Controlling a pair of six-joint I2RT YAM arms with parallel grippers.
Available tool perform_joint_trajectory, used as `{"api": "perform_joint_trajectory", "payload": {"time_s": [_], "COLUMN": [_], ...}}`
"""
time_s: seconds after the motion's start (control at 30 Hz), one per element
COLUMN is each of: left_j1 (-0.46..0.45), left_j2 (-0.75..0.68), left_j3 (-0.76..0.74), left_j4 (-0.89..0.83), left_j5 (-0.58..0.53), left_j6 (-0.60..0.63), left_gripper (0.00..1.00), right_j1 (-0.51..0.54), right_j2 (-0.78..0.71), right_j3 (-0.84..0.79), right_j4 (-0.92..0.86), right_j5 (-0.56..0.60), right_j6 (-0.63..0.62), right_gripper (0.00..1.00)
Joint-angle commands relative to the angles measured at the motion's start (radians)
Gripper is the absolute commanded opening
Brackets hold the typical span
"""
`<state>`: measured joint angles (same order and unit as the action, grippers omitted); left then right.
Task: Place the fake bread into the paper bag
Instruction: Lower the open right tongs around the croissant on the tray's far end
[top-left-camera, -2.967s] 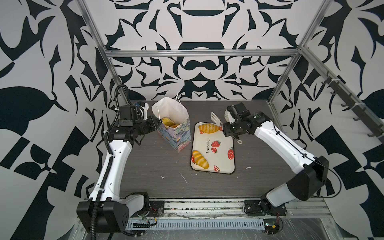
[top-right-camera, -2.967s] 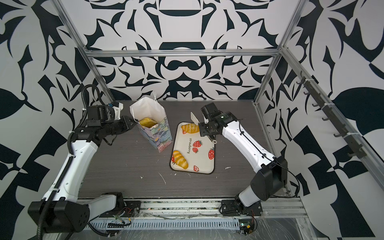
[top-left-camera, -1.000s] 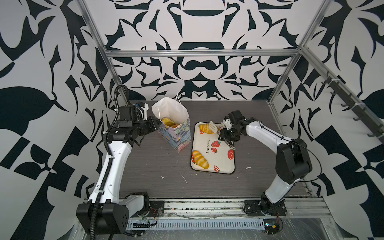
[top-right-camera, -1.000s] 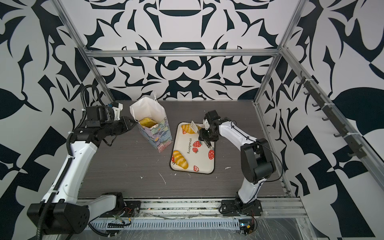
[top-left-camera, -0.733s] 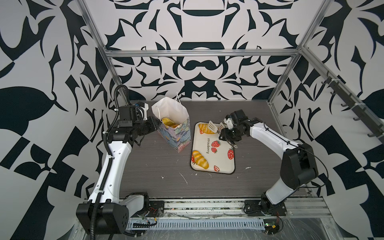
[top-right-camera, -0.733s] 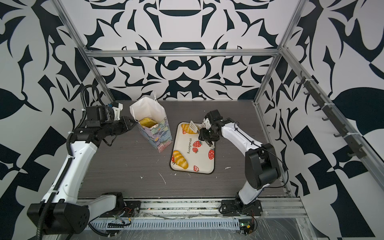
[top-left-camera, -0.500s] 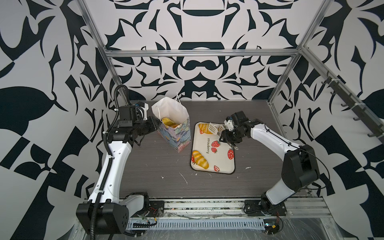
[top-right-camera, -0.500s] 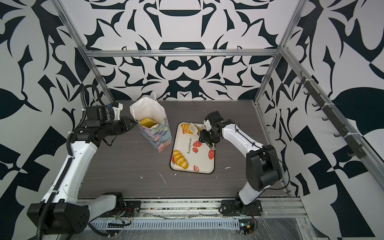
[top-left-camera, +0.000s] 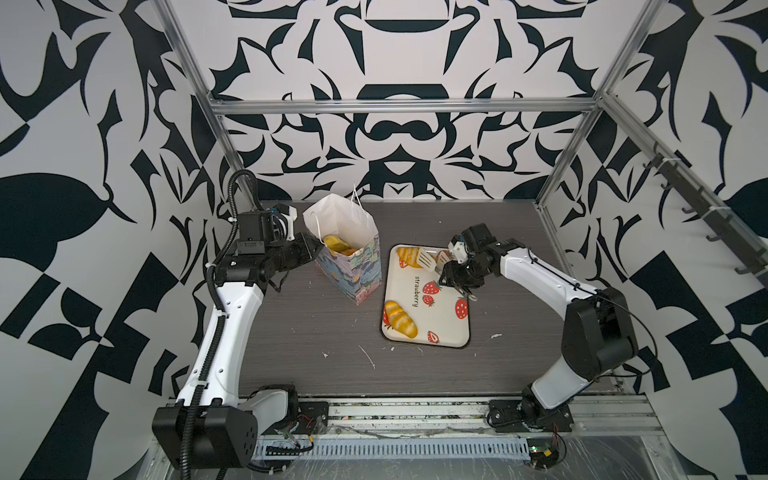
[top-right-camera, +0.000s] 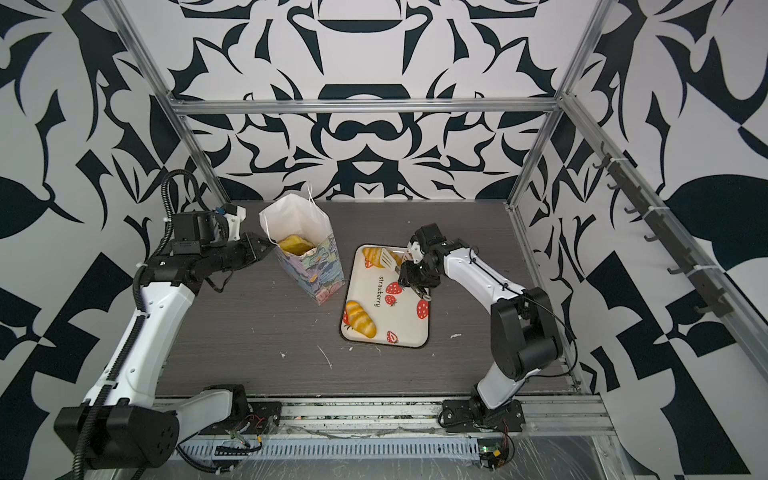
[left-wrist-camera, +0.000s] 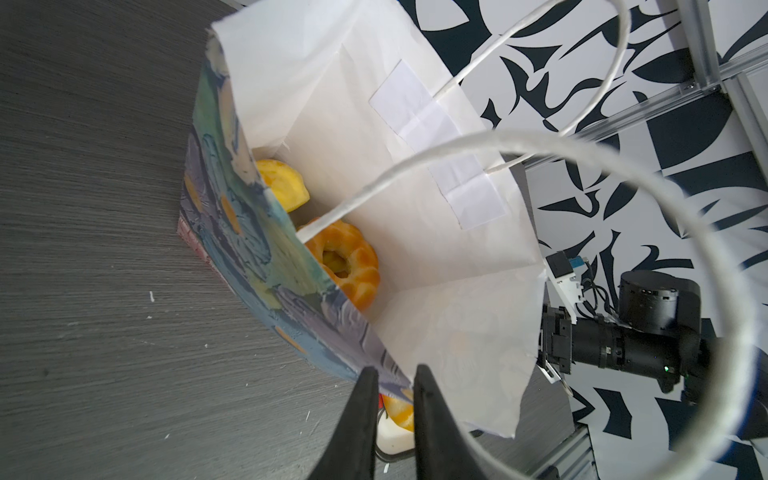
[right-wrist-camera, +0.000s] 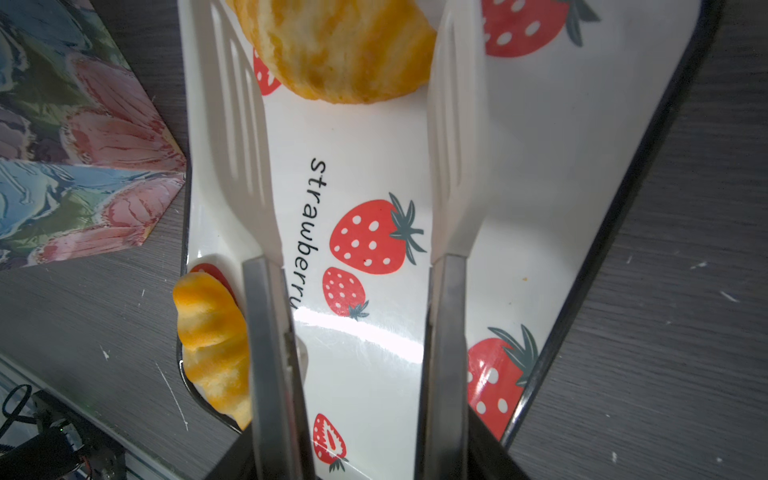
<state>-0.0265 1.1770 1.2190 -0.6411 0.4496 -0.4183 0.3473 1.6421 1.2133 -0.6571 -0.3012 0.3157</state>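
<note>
Fake bread (top-left-camera: 406, 253) lies partly on the tray and partly in the bag. The far roll (right-wrist-camera: 345, 54) rests at the tray's back end, between the two white blades of the tongs (right-wrist-camera: 237, 145); the blades stand close on either side of it, but whether they press it I cannot tell. The near roll (top-left-camera: 400, 319) lies at the front left corner of the tray (top-left-camera: 440, 328), against its rim, well apart from the far roll. Inside the paper bag (top-left-camera: 353, 266) a ring doughnut (left-wrist-camera: 349, 266) and at least one more yellow piece (left-wrist-camera: 282, 187) sit low against the white lining. The bag stands upright with its mouth open, just beside the tray's left edge in both top views. The right gripper (top-left-camera: 444, 268) reaches over the tray from the right and clasps the metal arms of the tongs, squeezed partway so that the blades stay spread. The left gripper (left-wrist-camera: 395, 399) comes at the bag from the left with its jaws pinched together on the bag's upper wall at the rim, and a white cord handle (left-wrist-camera: 457, 145) loops in front of its wrist camera. Bag and tray both sit on the dark grey worktop (top-left-camera: 311, 324), which carries a few white flecks.
</note>
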Motion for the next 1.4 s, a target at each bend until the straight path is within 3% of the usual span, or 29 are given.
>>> {"api": "perform_joint_trajectory", "payload": {"time_s": [0.0, 0.63, 1.03, 1.37], "left_j1": [-0.003, -0.003, -0.002, -0.002], "left_j2": [-0.023, -0.024, -0.011, -0.020], "left_j3": [-0.021, -0.029, -0.029, -0.038], "left_j4": [-0.016, -0.017, -0.003, -0.005], "left_j5": [0.004, 0.004, 0.007, 0.004], "left_j6": [0.008, 0.007, 0.003, 0.001], "left_gripper": [0.20, 0.20, 0.20, 0.20], "right_j1": [-0.013, -0.041, -0.028, 0.024], "right_j2": [-0.012, 0.072, -0.025, -0.045], "right_j3": [0.061, 0.087, -0.010, -0.015], "right_j4": [0.034, 0.108, 0.103, 0.038], "right_j5": [-0.015, -0.102, -0.157, -0.121], "right_j6": [0.001, 0.044, 0.070, 0.043], "right_gripper": [0.57, 0.56, 0.55, 0.55]}}
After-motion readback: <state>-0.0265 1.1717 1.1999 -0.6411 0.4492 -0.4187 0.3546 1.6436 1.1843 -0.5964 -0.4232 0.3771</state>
